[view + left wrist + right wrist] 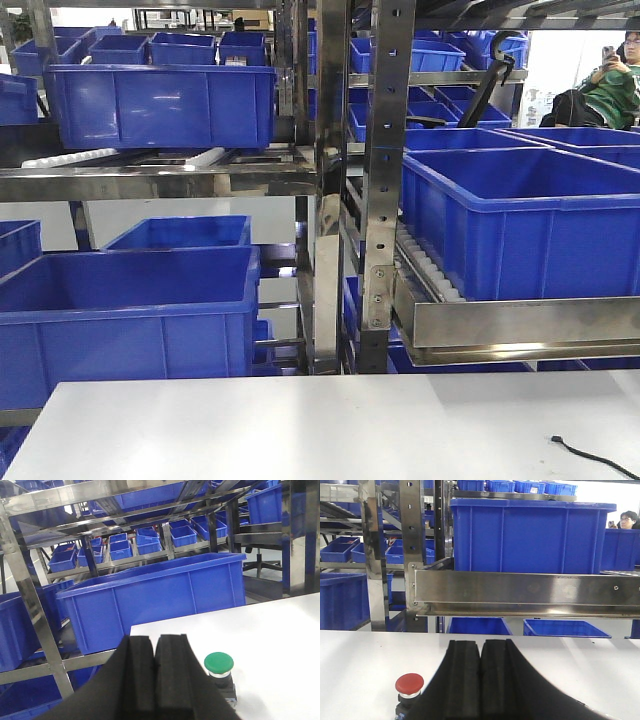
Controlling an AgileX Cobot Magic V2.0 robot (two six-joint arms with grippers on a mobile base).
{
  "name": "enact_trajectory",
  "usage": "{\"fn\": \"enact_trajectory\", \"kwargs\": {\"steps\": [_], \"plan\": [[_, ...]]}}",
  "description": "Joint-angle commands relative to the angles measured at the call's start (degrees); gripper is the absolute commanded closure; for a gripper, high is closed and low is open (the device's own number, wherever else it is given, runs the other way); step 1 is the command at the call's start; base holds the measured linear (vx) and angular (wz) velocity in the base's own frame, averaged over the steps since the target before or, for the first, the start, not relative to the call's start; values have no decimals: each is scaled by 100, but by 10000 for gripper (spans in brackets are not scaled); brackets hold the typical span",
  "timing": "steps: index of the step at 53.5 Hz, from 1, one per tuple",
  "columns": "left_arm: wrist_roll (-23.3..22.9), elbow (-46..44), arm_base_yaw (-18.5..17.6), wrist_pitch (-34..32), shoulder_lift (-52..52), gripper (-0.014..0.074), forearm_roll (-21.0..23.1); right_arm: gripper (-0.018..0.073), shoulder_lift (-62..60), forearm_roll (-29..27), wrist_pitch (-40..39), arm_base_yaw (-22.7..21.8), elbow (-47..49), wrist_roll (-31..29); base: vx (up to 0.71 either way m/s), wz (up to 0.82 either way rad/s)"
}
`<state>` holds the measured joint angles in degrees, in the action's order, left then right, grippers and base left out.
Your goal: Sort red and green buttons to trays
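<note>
In the front view the white desk (300, 420) lies bare but for a thin black cable (590, 455) near its right edge; beyond the desk's far edge stands a steel rack (330, 200) loaded with blue crates (520, 220), and a seated person (615, 85) shows far behind it; neither button, tray nor arm appears here. In the left wrist view the left hand (154, 645) is closed, its black pads pressed together with nothing between them; the green button (218, 662) stands upright on the desk, not far in from the desk's corner, just beside the hand and apart from it. In the right wrist view the right hand (480, 650) is likewise closed on nothing; the red button (409, 683) stands upright on the desk, well in from the desk's far edge and partly cut off by the bottom of the frame, close by the hand but not touching it. No tray shows in any view, so where they sit on the desk cannot be told. The step in hand looks like the approach before the first pick; neither button is grasped and sorting has not begun. The next move calls for parting the pads, shifting sideways until the button sits between them, then lowering to close on the cap or body without tipping it.
</note>
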<state>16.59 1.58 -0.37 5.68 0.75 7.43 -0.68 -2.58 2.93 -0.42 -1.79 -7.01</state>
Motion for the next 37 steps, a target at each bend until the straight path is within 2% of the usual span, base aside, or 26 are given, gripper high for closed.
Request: {"fn": "enact_trajectory", "kwargs": {"steps": [1, 37], "plan": [[-58, -148, -8, -439, 61, 601, 18, 568, -53, 26, -464, -24, -72, -51, 0, 0], [-58, -153, -8, -465, 61, 601, 18, 568, -53, 26, -479, -24, -72, -51, 0, 0]]}}
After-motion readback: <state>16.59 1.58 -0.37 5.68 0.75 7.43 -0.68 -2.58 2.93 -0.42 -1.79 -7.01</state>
